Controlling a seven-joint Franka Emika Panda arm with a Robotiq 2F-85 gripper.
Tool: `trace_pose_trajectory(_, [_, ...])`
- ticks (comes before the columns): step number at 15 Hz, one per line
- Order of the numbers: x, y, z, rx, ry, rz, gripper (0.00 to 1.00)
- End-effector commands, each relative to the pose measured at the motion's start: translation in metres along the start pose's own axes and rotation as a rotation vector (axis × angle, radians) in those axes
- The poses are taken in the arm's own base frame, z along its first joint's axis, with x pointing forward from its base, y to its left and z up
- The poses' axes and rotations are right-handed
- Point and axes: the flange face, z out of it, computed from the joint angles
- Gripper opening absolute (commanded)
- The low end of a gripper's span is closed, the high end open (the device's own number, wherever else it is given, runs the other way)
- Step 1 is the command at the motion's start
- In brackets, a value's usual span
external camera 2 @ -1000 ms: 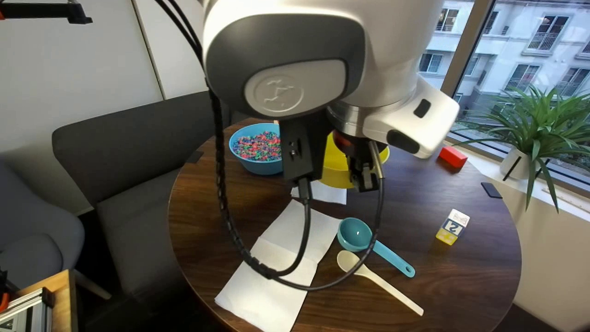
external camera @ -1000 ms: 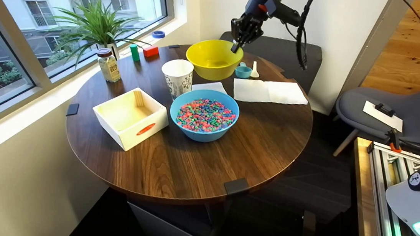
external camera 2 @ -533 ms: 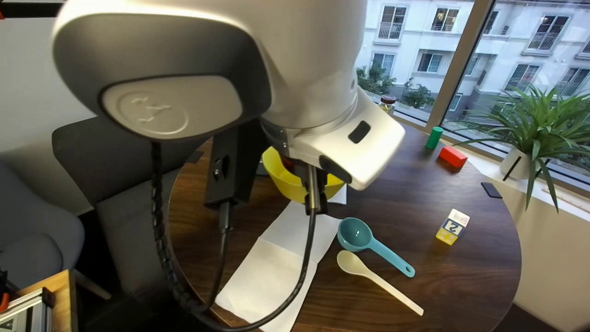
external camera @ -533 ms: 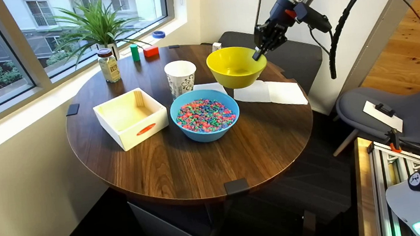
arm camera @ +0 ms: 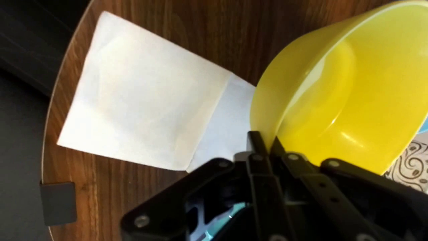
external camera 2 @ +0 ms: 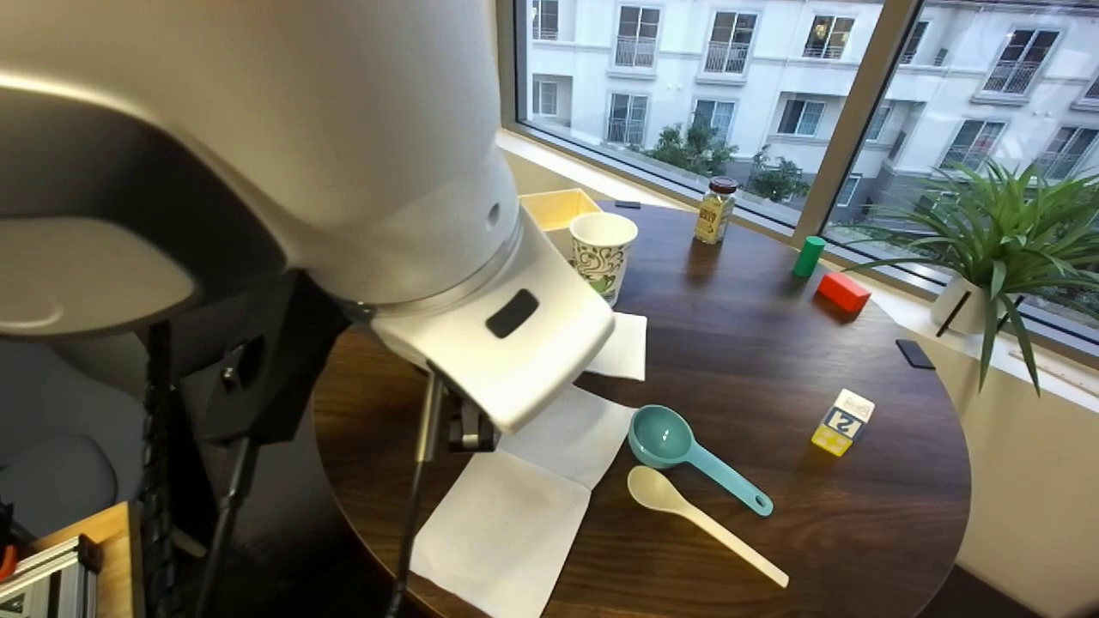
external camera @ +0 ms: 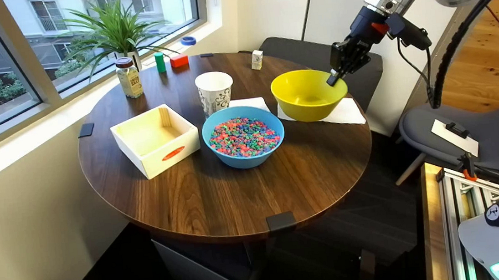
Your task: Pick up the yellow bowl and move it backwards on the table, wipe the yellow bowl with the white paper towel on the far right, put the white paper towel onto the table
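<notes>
The yellow bowl (external camera: pixel 307 95) overlaps the right-hand white paper towel (external camera: pixel 351 111) in an exterior view. My gripper (external camera: pixel 331 80) is shut on its rim, on the side away from the blue bowl. The wrist view shows the fingertips (arm camera: pixel 265 140) on both sides of the wall of the yellow bowl (arm camera: pixel 361 97). The bowl seems held above the table (external camera: pixel 182 206); the gap is hard to judge. The towel lies flat with a fold line, left of the bowl in the wrist view (arm camera: pixel 150 97). In an exterior view the arm hides the bowl, while the towel (external camera 2: pixel 524 506) shows.
A blue bowl of coloured bits (external camera: pixel 243 136), a paper cup (external camera: pixel 214 93) and a wooden box (external camera: pixel 158 142) stand beside the yellow bowl. Another white sheet (external camera 2: pixel 622 348) lies near the cup. A teal scoop (external camera 2: pixel 661 436), a cream spoon (external camera 2: pixel 708 528) and a letter block (external camera 2: pixel 843 422) lie near the towel.
My gripper has carried the yellow bowl away from the cup, over the right-hand paper towel. The letter block has come into sight behind it; the scoop and spoon are now hidden there.
</notes>
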Motion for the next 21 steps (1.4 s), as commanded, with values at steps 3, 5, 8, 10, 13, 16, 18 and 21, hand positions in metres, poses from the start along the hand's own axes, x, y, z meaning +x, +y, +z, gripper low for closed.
trace_pose_trajectory(3, [-0.047,0.017,0.003,-0.042,-0.034,0.009,0.01])
trace_pose_trajectory(5, [-0.056,0.020,0.010,-0.051,-0.067,0.002,0.01])
trace_pose_trajectory(8, [-0.068,0.021,0.022,-0.056,-0.121,-0.012,0.01])
trace_pose_trajectory(10, [-0.071,0.023,0.027,-0.067,-0.130,-0.015,0.01])
trace_pose_trajectory(13, [-0.069,0.024,0.027,-0.076,-0.117,-0.014,0.01])
trace_pose_trajectory(16, [-0.065,0.024,0.029,-0.093,-0.106,-0.015,0.31])
trace_pose_trajectory(18, [-0.063,0.025,0.032,-0.103,-0.110,-0.019,0.45])
trace_pose_trajectory(21, [-0.061,0.025,0.034,-0.105,-0.118,-0.021,0.68])
